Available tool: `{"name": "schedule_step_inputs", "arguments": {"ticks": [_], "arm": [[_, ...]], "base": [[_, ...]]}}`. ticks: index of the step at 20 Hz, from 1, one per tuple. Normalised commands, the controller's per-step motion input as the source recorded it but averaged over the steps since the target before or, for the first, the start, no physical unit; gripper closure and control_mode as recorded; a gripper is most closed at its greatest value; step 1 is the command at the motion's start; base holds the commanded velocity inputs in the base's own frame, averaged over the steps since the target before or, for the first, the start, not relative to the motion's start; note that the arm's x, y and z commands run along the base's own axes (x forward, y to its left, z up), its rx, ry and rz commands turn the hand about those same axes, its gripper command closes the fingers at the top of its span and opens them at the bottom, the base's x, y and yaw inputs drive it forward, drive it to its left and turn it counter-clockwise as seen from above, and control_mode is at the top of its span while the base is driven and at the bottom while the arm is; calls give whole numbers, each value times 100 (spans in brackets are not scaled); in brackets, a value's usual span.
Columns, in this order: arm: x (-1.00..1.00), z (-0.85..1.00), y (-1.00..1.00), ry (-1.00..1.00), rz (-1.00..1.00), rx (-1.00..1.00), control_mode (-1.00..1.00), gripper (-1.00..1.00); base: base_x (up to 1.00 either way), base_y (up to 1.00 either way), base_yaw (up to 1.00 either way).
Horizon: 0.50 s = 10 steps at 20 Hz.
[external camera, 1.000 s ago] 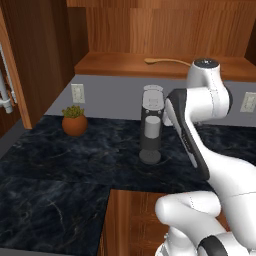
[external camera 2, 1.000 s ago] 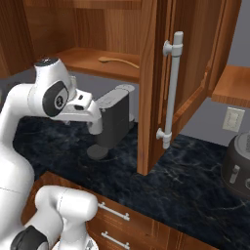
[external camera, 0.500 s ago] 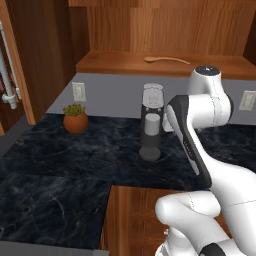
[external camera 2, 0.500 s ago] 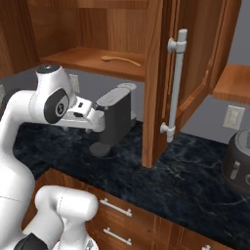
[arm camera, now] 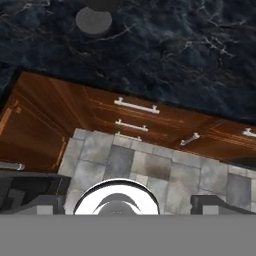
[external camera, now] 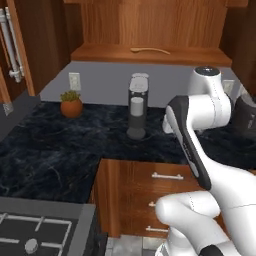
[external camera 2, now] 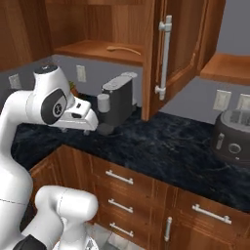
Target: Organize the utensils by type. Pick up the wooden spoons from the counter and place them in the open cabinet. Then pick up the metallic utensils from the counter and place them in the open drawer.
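Base has driven; wooden spoon [external camera: 149, 50] lies shelved, far above open jaws.

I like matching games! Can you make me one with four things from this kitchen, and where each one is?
Things:
1. wooden spoon
2. potted plant
3. toaster
4. coffee machine

Places:
A. on the counter, at the far right in the right base view
B. on the counter, below the open cabinet's shelf
C. lying on the shelf of the open cabinet
D. on the counter under a wall socket, left of the coffee machine in the left base view

Pairs: 1-C, 2-D, 3-A, 4-B
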Motion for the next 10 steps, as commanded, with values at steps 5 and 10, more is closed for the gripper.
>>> {"name": "schedule_step_inputs", "arguments": {"ticks": [5, 10], "arm": [[0, 0, 0, 0, 0, 0, 100, -100], [0, 0, 0, 0, 0, 0, 100, -100]], "base": [[-40, -25, 82], [-22, -11, 100]]}}
